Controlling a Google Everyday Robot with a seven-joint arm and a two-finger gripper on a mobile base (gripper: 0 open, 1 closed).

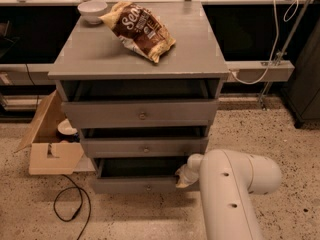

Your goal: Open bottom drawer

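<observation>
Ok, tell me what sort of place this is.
Probably a lab or workshop: speckled terrazzo floor, open cardboard box, black cable. The gripper sits at the right end of the slim grey bottom drawer.

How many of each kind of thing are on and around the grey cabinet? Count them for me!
Drawers: 3 (top drawer, middle drawer, bottom drawer)
Bowls on top: 1 (white bowl)
Snack bags: 1 (chip bag)
Boxes: 1 (cardboard box)
Floor cables: 1 (black cable)
Pincers: 1 (pincer, at the bottom drawer's right end)
Total: 8
</observation>
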